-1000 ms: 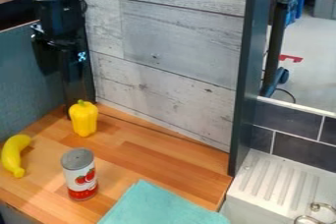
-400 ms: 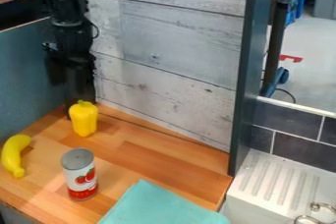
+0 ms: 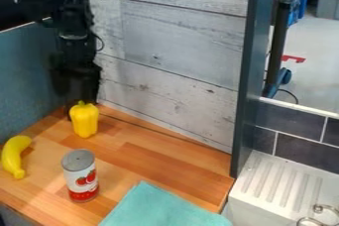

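Yellow and glossy, the toy pepper (image 3: 84, 120) stands upright near the back left corner of the wooden counter (image 3: 155, 154), its stem pointing up and its long axis close to vertical. Directly behind its top hangs the black gripper (image 3: 82, 94), pointing down beside the whitewashed plank wall (image 3: 179, 46); it is open and not grasping the pepper, but I cannot tell whether the two touch. The blue-grey side panel (image 3: 27, 79) bounds the counter on the left, and the plank wall closes off the back. To the pepper's right, a stretch of wood runs along the wall as far as the dark post (image 3: 246, 86), with the white ribbed drainboard (image 3: 281, 183) beyond the counter's right edge. Toward the front, room narrows: the curved banana (image 3: 13, 155) lies to the left, its length running roughly front to back, the red-and-white can (image 3: 80, 175) stands upright nearly in line with the pepper, and the teal cloth (image 3: 159, 207) lies flat at the front right.
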You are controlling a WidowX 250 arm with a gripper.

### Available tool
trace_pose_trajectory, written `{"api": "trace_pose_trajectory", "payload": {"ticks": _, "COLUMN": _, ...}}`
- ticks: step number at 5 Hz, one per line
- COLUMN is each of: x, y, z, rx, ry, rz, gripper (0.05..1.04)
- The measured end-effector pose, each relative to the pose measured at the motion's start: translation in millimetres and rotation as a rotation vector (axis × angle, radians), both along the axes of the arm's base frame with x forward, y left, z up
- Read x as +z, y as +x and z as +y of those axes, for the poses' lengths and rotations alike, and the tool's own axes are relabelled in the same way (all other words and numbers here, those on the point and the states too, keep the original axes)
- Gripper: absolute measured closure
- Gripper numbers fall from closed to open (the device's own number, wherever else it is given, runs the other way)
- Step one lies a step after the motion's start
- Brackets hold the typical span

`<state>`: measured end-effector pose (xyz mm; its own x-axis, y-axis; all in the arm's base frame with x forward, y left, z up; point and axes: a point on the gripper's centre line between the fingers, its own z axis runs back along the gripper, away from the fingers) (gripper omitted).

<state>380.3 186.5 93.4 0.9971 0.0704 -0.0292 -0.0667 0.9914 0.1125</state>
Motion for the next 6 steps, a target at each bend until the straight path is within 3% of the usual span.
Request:
{"api": "trace_pose_trajectory", "payload": {"ticks": 1, "x": -19.2, "y": 5.6, "z": 2.8, "rx": 0.016, "ry": -0.011, "rz": 0.029, "gripper": 0.083}}
{"api": "trace_pose_trajectory", "payload": {"ticks": 3, "x": -24.8, "y": 11.5, "z": -0.1, "rx": 0.017, "ry": -0.042, "rz": 0.022, "gripper": 0.12}}
{"api": "trace_pose_trajectory", "payload": {"ticks": 5, "x": -24.8, "y": 11.1, "z": -1.0, "rx": 0.024, "ry": -0.048, "rz": 0.024, "gripper": 0.69}}
{"api": "trace_pose_trajectory", "payload": {"ticks": 6, "x": -24.7, "y": 10.3, "z": -0.9, "rx": 0.025, "ry": -0.047, "rz": 0.029, "gripper": 0.899}}
